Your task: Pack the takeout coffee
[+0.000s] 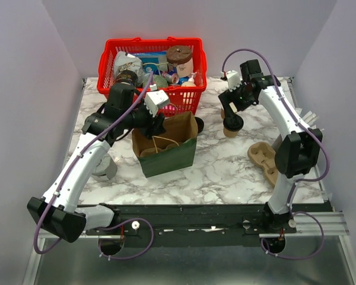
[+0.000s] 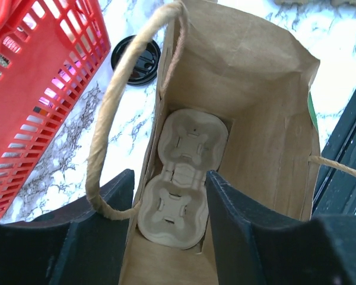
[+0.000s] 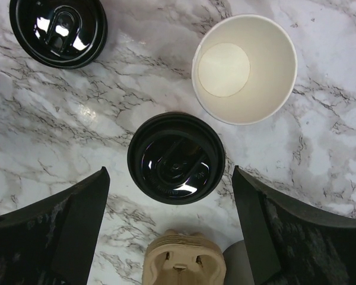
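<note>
The takeout coffee, an open kraft cup with a white inside, stands on the marble table, right of the paper bag. Just beside it is a second cup capped with a black lid. The right claw hangs over that lidded cup, spread wide and holding nothing. The left claw is also open and empty, above the bag mouth; a pulp carrier lies flat on the bag's bottom. To do the pick well, probably come straight down, pinch the cup wall below the rim gently enough not to crush it, keep the cup upright, and aim for a carrier well.
</note>
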`<state>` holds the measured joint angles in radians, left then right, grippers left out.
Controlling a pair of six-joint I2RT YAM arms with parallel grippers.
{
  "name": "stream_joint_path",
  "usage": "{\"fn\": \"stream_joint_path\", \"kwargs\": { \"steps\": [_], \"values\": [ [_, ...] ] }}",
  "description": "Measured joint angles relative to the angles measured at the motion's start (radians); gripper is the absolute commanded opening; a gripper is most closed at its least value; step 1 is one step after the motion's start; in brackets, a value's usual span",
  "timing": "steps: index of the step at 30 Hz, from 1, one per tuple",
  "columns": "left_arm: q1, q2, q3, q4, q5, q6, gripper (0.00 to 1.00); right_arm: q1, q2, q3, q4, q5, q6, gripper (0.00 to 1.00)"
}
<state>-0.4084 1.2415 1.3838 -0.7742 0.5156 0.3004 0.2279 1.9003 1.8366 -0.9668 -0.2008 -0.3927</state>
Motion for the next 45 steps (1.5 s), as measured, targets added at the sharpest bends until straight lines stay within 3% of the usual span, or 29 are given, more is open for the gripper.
{"fn": "stream_joint_path", "kwargs": {
  "steps": [18,32,40,45],
  "values": [
    [0.027,0.011,0.0,0.033,0.001,-0.048,0.64,0.0,0.093,-0.018,-0.027,0.022,-0.028,0.95],
    [0.036,0.017,0.0,0.047,0.002,-0.06,0.64,0.0,0.114,-0.018,-0.03,0.041,-0.048,0.84],
    [0.043,0.019,0.0,0.051,0.002,-0.062,0.64,0.0,0.114,-0.023,-0.03,0.066,-0.07,0.87],
    [0.043,0.019,0.0,0.052,0.002,-0.062,0.64,0.0,0.114,-0.026,-0.029,0.08,-0.08,0.76]
  ]
}}
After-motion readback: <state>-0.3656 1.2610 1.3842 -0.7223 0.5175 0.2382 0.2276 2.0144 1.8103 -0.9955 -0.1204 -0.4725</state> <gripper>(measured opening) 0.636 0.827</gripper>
